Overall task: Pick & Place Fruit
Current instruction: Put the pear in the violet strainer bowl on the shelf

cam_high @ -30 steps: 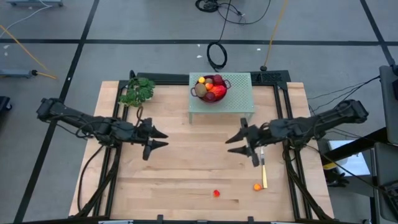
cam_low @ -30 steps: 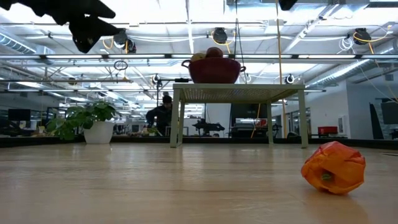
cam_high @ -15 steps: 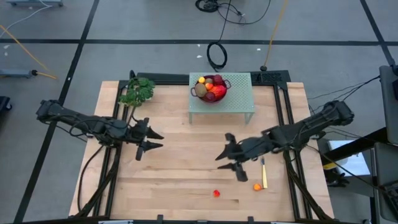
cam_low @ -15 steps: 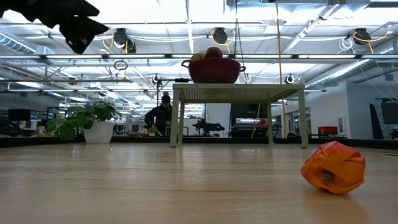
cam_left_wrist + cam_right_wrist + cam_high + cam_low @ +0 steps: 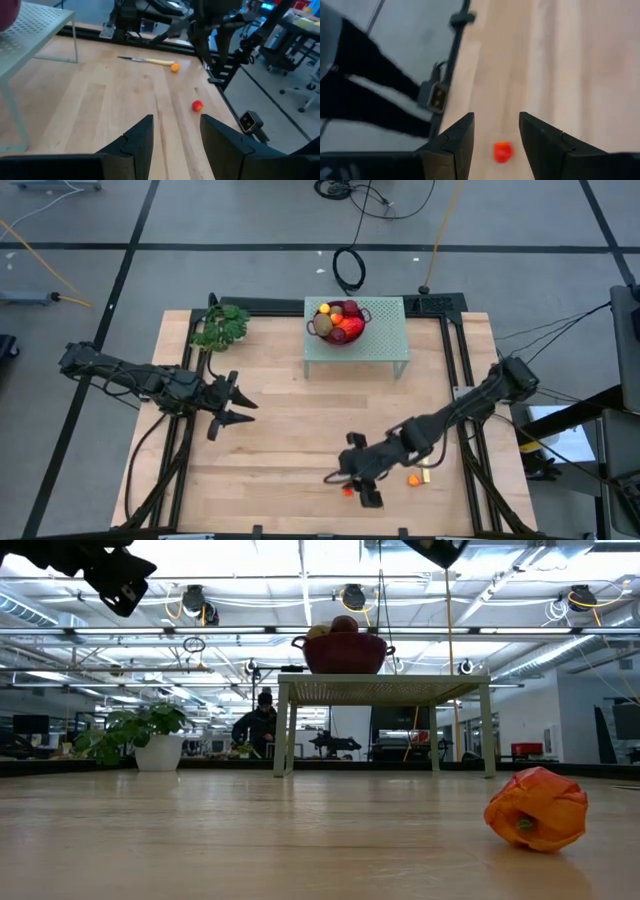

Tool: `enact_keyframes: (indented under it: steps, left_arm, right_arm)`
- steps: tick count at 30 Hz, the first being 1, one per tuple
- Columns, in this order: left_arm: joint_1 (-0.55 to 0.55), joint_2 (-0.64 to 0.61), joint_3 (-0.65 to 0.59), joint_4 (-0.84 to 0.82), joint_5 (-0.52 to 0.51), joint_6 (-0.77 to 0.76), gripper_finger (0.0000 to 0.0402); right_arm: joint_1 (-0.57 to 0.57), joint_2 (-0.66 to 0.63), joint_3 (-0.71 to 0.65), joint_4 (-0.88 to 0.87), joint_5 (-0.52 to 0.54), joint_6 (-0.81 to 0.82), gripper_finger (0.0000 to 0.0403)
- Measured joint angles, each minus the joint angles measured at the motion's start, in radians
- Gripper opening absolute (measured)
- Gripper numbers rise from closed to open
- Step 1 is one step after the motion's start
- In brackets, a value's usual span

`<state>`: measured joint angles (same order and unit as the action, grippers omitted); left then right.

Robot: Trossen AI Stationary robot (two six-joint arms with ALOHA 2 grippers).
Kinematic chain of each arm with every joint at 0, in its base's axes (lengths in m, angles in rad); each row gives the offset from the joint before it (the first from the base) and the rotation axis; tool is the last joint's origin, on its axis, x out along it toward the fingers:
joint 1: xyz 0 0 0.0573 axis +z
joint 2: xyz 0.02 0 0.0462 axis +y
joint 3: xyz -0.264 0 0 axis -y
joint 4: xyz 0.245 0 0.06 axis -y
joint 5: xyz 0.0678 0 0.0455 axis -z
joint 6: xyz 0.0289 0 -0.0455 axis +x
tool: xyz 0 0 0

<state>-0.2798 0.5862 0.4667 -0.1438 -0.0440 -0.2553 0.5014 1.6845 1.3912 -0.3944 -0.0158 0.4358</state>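
Red fruit (image 5: pixel 348 490) lies on my counter (image 5: pixel 290 450) near its front edge; my right hand (image 5: pixel 352 485), fingers parted and empty, is still well above it, coming down. Left hand (image 5: pixel 228 408), also parted, waits well apart.

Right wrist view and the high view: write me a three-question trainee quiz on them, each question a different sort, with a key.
1. True or false: the right gripper has its fingers open, with the small red fruit piece showing between them in its wrist view.
2. Which holds the piled fruit: A) the dark red bowl on the pale green perforated stand, B) the wooden tabletop?
3. Fill in: the yellow-handled knife lies beside a small ___ fruit.

Key: 1 true; 2 A; 3 orange.
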Motion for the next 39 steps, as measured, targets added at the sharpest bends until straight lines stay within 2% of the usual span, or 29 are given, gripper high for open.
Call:
enact_keyframes:
  steps: [4, 9, 21, 27, 32, 39]
  left_arm:
    - [0.000, -0.005, 0.000, -0.004, 0.002, 0.011, 0.0161]
    - [0.000, -0.006, 0.000, -0.010, 0.040, 0.012, 0.0161]
    - [0.000, -0.005, 0.000, -0.010, 0.069, -0.014, 0.0161]
    - [0.000, -0.005, 0.000, -0.010, 0.070, -0.029, 0.0161]
    - [0.000, -0.005, 0.000, -0.009, 0.070, -0.036, 0.0161]
    - [0.000, -0.005, 0.000, -0.009, 0.070, -0.048, 0.0161]
  right_arm:
    - [0.014, 0.067, 0.017, 0.002, -0.065, 0.048, 0.0151]
    - [0.031, 0.133, 0.022, 0.025, -0.094, 0.053, 0.0151]
    - [0.044, 0.236, 0.022, 0.012, -0.120, -0.058, 0.0151]
    - [0.043, 0.280, 0.020, -0.023, -0.116, -0.132, 0.0151]
    - [0.043, 0.281, 0.020, -0.045, -0.038, -0.156, 0.0151]
    - [0.044, 0.281, 0.020, -0.045, -0.038, -0.250, 0.0151]
